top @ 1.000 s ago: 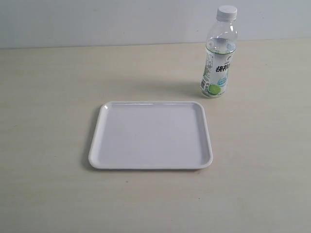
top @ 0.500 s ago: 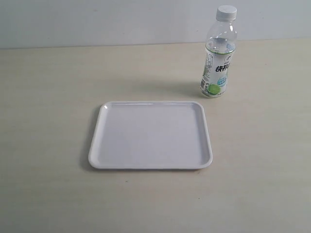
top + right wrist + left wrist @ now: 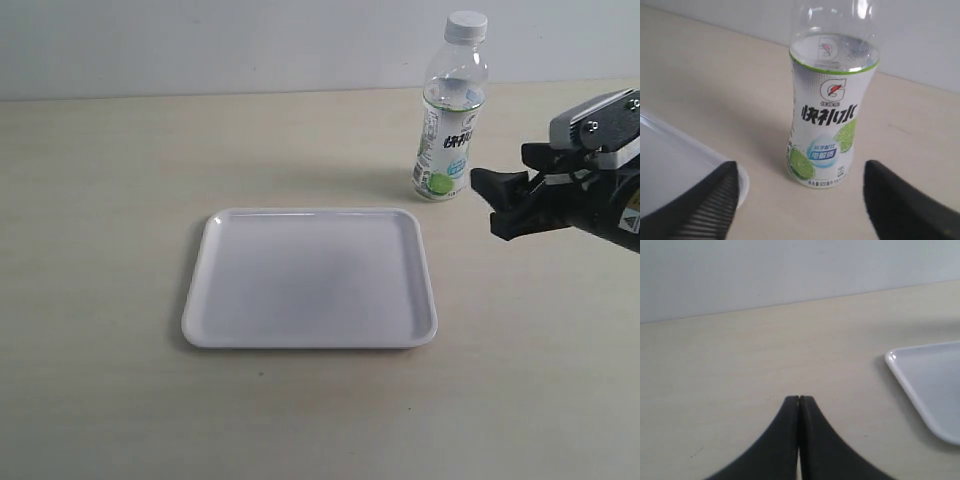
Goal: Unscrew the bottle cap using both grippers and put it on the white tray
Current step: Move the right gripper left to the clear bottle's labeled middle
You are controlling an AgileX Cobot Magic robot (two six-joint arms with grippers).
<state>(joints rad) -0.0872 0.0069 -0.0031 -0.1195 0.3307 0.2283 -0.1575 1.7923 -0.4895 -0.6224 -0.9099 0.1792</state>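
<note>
The drink bottle (image 3: pixel 447 140) stands upright just in front of the wide-apart right claw (image 3: pixel 489 204); the left claw (image 3: pixel 799 402), pinched together, looks farther away.

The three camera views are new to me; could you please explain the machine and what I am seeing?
It is a robot with two arms, each with a gripper. The wide picture, from a camera off the arms, shows a table with a white tray and an upright bottle, its cap on. The right gripper, fingers open, points at the bottle without touching it. The other pictures come from wrist cameras: the left gripper is shut beside the tray; the right one faces the bottle. Nothing is held.
</note>
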